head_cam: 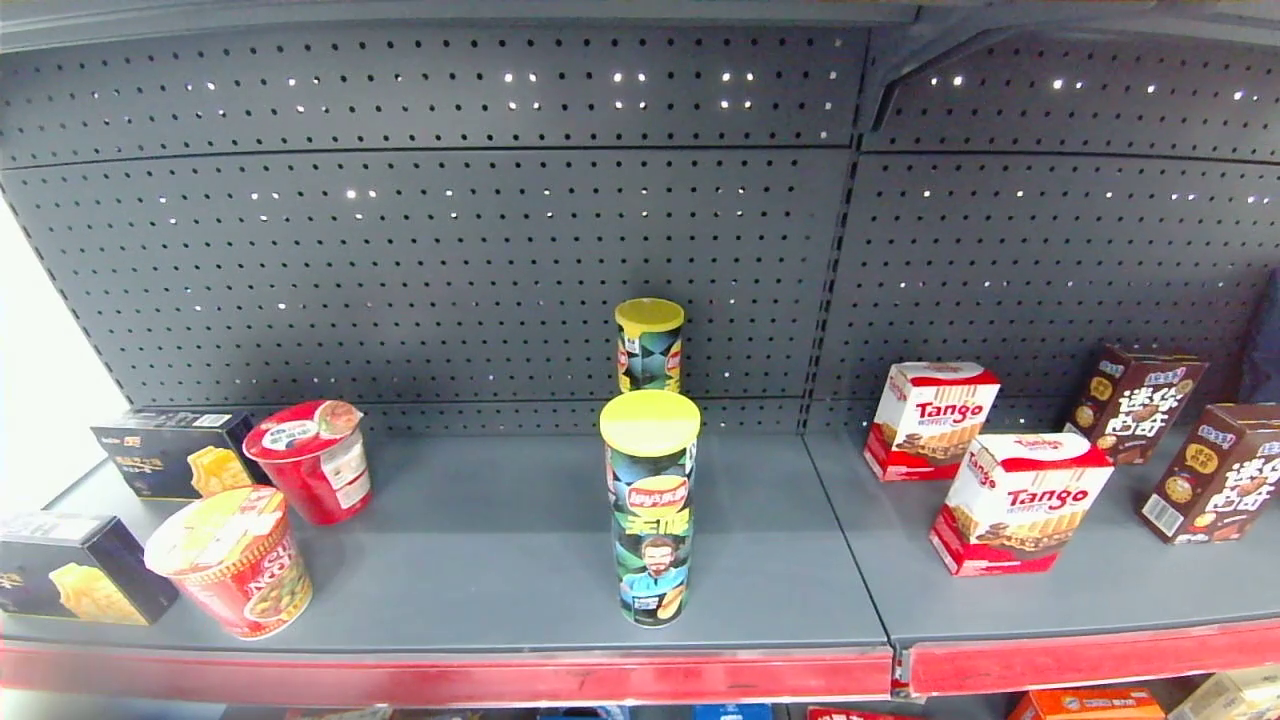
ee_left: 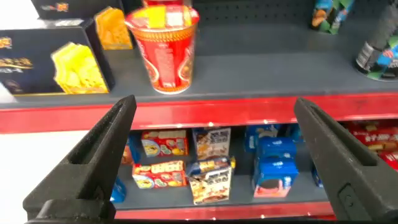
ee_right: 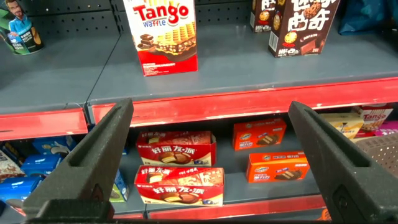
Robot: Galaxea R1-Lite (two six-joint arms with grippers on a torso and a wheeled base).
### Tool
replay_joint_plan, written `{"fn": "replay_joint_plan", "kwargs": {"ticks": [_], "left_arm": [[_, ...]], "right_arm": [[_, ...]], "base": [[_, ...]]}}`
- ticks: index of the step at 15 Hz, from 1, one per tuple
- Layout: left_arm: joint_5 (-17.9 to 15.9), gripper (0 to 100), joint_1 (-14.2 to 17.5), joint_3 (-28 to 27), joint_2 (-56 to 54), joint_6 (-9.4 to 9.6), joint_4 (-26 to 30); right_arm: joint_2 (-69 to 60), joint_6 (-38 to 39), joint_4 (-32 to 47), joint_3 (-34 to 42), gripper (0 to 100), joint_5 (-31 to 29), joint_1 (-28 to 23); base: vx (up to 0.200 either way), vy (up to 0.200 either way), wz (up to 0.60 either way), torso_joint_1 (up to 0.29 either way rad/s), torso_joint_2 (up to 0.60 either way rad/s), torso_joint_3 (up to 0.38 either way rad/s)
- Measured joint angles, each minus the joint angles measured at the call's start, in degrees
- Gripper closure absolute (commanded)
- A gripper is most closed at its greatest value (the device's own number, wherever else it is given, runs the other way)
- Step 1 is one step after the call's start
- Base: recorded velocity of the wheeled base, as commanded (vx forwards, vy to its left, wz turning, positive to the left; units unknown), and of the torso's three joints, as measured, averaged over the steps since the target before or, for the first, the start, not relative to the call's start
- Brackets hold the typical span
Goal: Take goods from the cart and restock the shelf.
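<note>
Two yellow-lidded chip cans stand mid-shelf, one at the front [head_cam: 650, 505] and one behind it [head_cam: 649, 345]. Left of them are two red noodle cups [head_cam: 235, 560] [head_cam: 315, 458] and two dark boxes [head_cam: 75, 565] [head_cam: 175, 452]. On the right sit two red-and-white wafer boxes [head_cam: 1020, 500] [head_cam: 930, 418] and two brown boxes [head_cam: 1225, 472] [head_cam: 1135, 400]. My left gripper [ee_left: 214, 168] is open, held in front of the shelf's red edge [ee_left: 217, 112], below the front noodle cup [ee_left: 165, 46]. My right gripper [ee_right: 208, 168] is open too, below a wafer box [ee_right: 163, 34].
The grey shelf board [head_cam: 480, 560] has free room between the noodle cups and the cans, and between the cans and the wafer boxes. A perforated back panel [head_cam: 430, 240] closes the rear. The lower shelf holds several snack boxes [ee_right: 177, 168] [ee_left: 211, 162].
</note>
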Motion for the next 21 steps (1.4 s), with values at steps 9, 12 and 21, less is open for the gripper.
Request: {"fn": "replay_joint_plan", "kwargs": {"ticks": [9, 12, 21], "left_arm": [[-1.06, 0, 4.23, 0.1, -5.79, -0.8, 2.89], [-1.12, 0, 4.21, 0.1, -5.96, -0.79, 2.89], [-4.56, 0, 4.23, 0.1, -6.01, 2.99, 2.89]], "right_arm": [[0.0, 0.0, 0.0, 0.0, 0, 0.0, 0.0], [0.0, -0.01, 0.0, 0.0, 0, 0.02, 0.0], [0.0, 0.0, -0.05, 0.0, 0, 0.0, 0.07]], "base": [[0.0, 0.0, 0.0, 0.0, 0.0, 0.0], [0.0, 0.0, 0.0, 0.0, 0.0, 0.0], [0.0, 0.0, 0.0, 0.0, 0.0, 0.0]]}}
